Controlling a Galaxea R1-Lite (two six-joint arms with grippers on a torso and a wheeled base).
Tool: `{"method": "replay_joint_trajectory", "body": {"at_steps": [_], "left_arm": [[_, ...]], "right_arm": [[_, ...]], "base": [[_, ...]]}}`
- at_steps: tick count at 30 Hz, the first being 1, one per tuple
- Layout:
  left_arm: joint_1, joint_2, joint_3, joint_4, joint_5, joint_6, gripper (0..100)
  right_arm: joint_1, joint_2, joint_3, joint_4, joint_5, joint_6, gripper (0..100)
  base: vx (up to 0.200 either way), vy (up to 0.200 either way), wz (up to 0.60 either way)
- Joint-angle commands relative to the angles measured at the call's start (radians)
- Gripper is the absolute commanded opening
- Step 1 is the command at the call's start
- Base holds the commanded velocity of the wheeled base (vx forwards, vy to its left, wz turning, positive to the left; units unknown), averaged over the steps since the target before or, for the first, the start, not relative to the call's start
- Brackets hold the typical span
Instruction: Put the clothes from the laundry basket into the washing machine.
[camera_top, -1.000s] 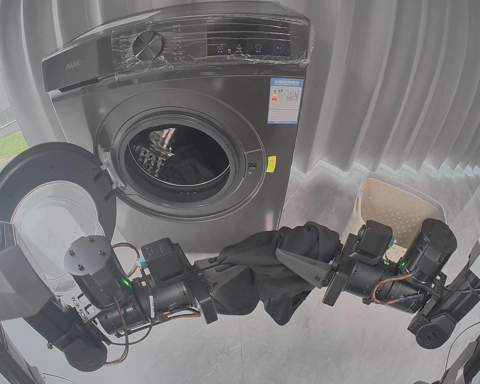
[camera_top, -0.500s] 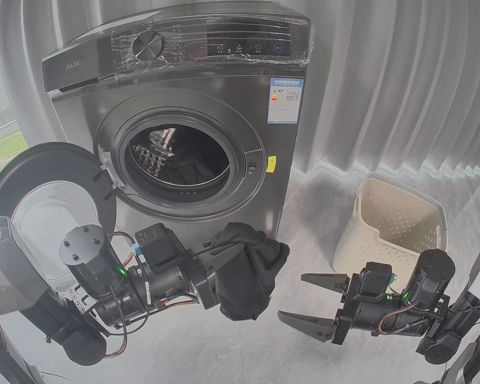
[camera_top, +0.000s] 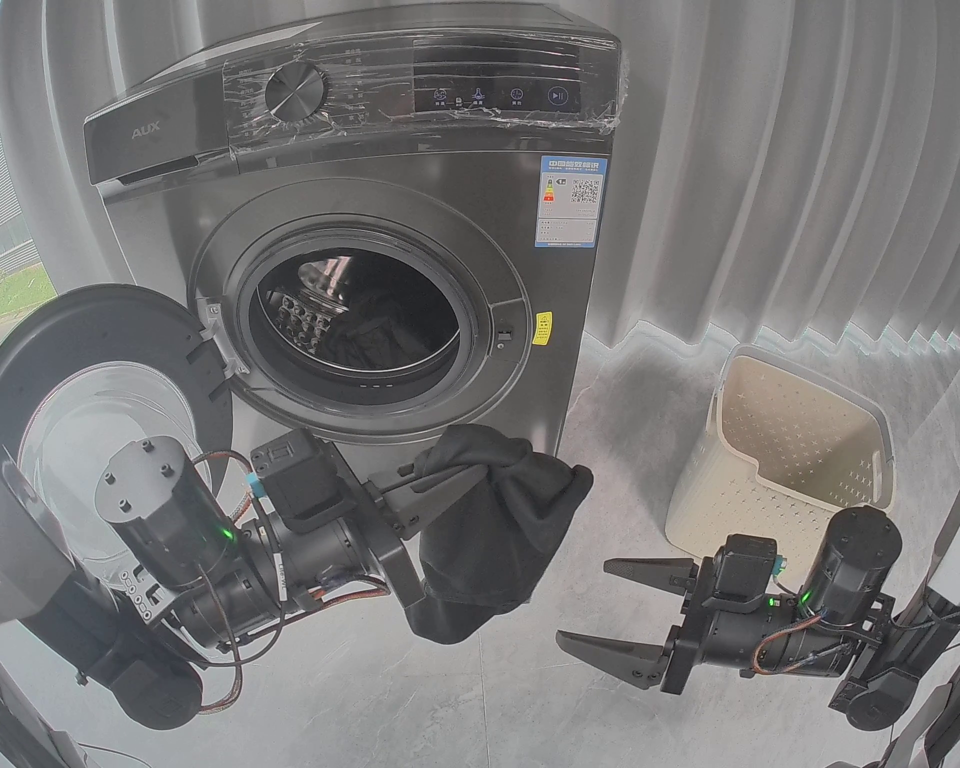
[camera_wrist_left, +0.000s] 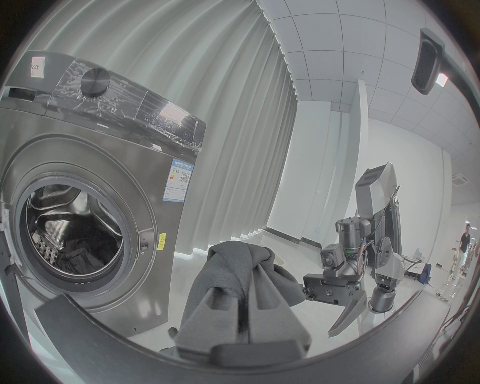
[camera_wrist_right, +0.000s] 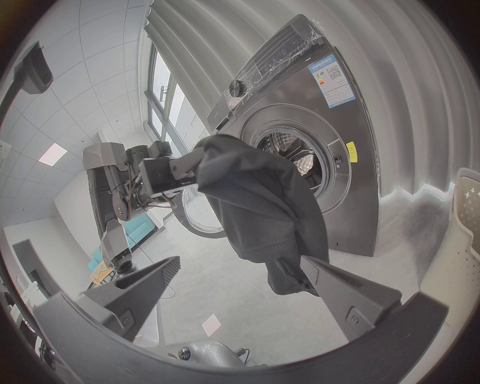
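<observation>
The left gripper (camera_top: 455, 490) is clamped on a bunched dark fabric garment (camera_top: 500, 530) and holds it in the air near the front of the grey front-loading washing machine (camera_top: 400, 170), below and slightly right of the drum opening (camera_top: 355, 312). The round glass-centred door (camera_top: 100, 400) stands swung open to the left. The right gripper (camera_top: 585, 603) hangs low on the right with its jaws spread and nothing between them, apart from the garment. Behind it the cream perforated plastic laundry basket (camera_top: 715, 490) stands on the pale floor (camera_top: 560, 700) to the right of the machine. Progress: a heap of dark clothing (camera_top: 372, 345) already lies in the drum. The basket's visible interior shows bare wall, so the held garment is judged to be among the last. It remains to carry it up and through the opening and release it. The left wrist view adds the closed fingers (camera_wrist_left: 277, 320) pinching a fold of cloth. The right wrist view adds the garment's full drape beneath the left gripper. The head view supplies the basket's interior and the gap between the two grippers.
</observation>
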Motion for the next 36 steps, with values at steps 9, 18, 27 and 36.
{"method": "replay_joint_trajectory", "body": {"at_steps": [9,18,27,36], "left_arm": [[-0.001,-0.046,-0.017,0.000,-0.006,0.000,0],[-0.004,-0.075,-0.017,0.000,-0.016,-0.009,0],[-0.004,-0.096,-0.025,0.000,-0.022,-0.014,0],[-0.006,-0.104,-0.024,0.000,-0.022,-0.029,0]], "right_arm": [[-0.112,0.139,-0.117,-0.001,-0.019,0.000,100],[-0.185,0.214,-0.214,-0.001,-0.011,-0.009,100],[-0.173,0.314,-0.300,-0.001,0.055,-0.027,100],[-0.176,0.375,-0.421,-0.001,0.082,-0.049,100]], "base": [[0.000,0.000,0.00],[0.000,0.000,0.00],[0.000,0.000,0.00],[0.000,0.000,0.00]]}}
